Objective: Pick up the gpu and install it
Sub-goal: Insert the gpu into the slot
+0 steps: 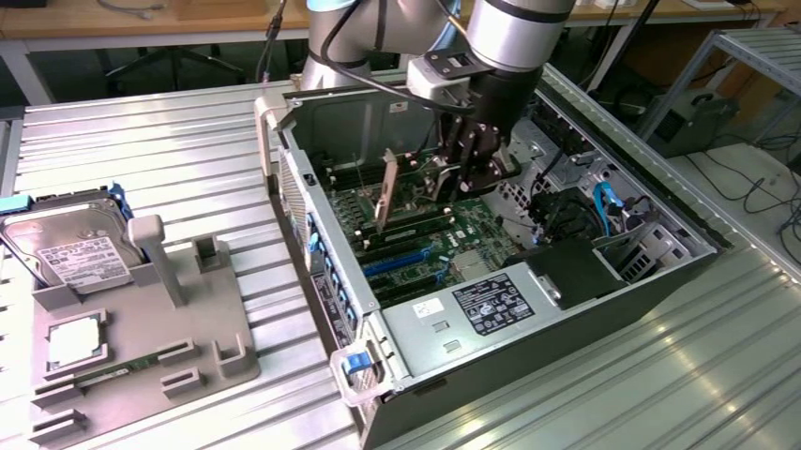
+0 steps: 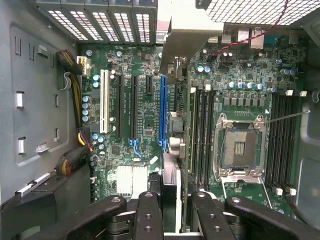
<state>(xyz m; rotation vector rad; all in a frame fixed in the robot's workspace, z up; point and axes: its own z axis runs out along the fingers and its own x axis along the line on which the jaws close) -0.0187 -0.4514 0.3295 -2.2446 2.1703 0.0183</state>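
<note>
The gpu (image 2: 172, 65), clamped edge-on in the gripper (image 2: 170, 210), hangs above the motherboard (image 2: 140, 115) slots, not yet seated.

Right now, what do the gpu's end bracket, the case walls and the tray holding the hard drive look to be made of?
The gpu, held edge-on in the claw, has an end bracket that looks like bare pale sheet metal with a dull sheen and a bent tab. The case walls look like grey stamped steel with punched slots. The tray looks like matte grey plastic, possibly printed.
</note>
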